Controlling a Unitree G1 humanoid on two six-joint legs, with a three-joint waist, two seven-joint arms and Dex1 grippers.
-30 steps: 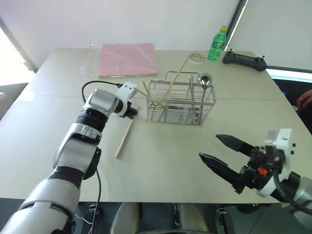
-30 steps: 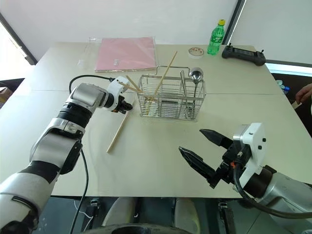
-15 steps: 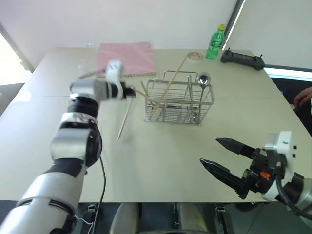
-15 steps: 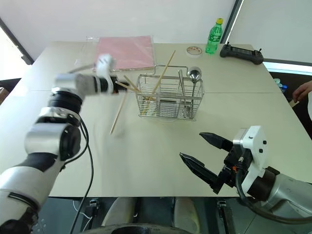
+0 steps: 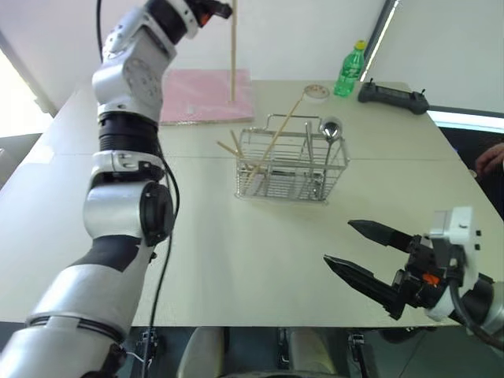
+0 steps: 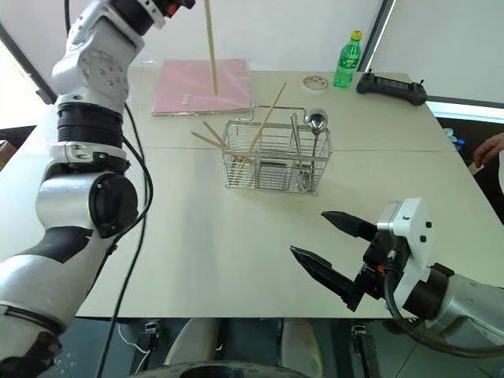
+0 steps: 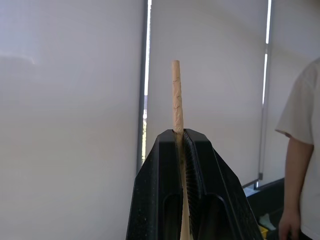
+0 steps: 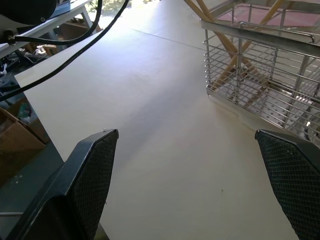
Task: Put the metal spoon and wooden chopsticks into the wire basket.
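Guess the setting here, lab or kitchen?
Probably a lab or office test room, not a kitchen: a plain table, a handheld controller beside a soda bottle, and a cardboard box on the floor.

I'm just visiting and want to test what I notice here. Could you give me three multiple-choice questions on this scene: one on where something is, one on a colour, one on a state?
1. Where is the spoon?
A. Standing in the wire basket
B. Lying on the pink sheet
C. Held by the right gripper

2. What colour is the bottle's cap?
A. Red
B. Yellow
C. Black

3. How is the left gripper?
A. Wide open, holding nothing
B. Shut on a bottle
C. Shut on a chopstick

Answers:
1 A: the spoon stands bowl-up in the wire basket.
2 B: the green bottle has a yellow cap.
3 C: the left gripper has its jaws closed on a chopstick, lifted high above the table.
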